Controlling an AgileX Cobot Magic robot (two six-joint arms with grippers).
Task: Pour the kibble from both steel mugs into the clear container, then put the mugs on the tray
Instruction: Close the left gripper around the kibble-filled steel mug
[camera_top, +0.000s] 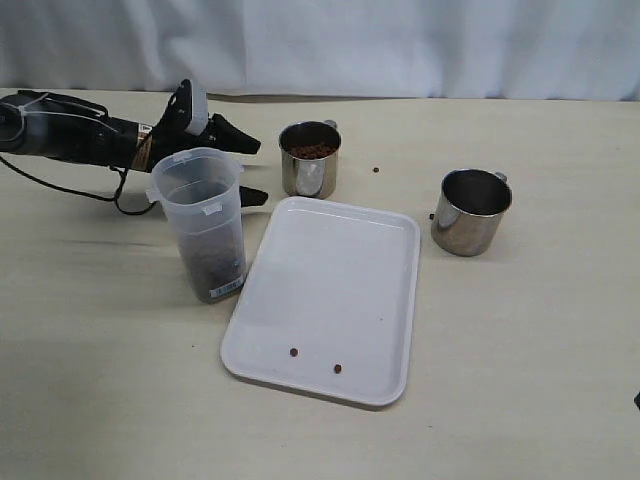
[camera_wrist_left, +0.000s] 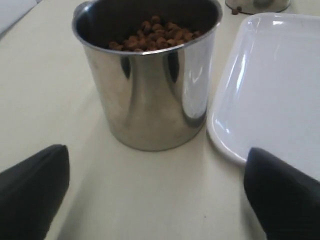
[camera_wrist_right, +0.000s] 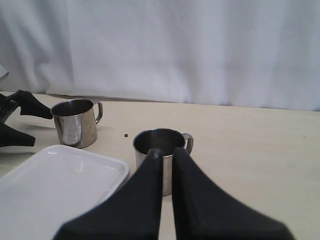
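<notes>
One steel mug (camera_top: 310, 160) holding brown kibble (camera_top: 312, 151) stands behind the tray's far left corner. My left gripper (camera_top: 258, 171) is open just left of it, fingers apart and not touching it. In the left wrist view that mug (camera_wrist_left: 150, 85) with its kibble (camera_wrist_left: 155, 37) stands ahead of the open gripper (camera_wrist_left: 157, 200). The other steel mug (camera_top: 470, 212) stands right of the white tray (camera_top: 330, 270); no kibble shows in it. The clear container (camera_top: 203, 225) is left of the tray with kibble at its bottom. My right gripper (camera_wrist_right: 167, 152) is shut and empty, short of the second mug (camera_wrist_right: 159, 140).
Two stray pellets (camera_top: 295, 351) lie on the tray's near end. Another pellet (camera_top: 376, 169) lies on the table between the mugs. A white curtain (camera_top: 400, 40) hangs behind the table. A black cable (camera_top: 60, 185) trails from the left arm.
</notes>
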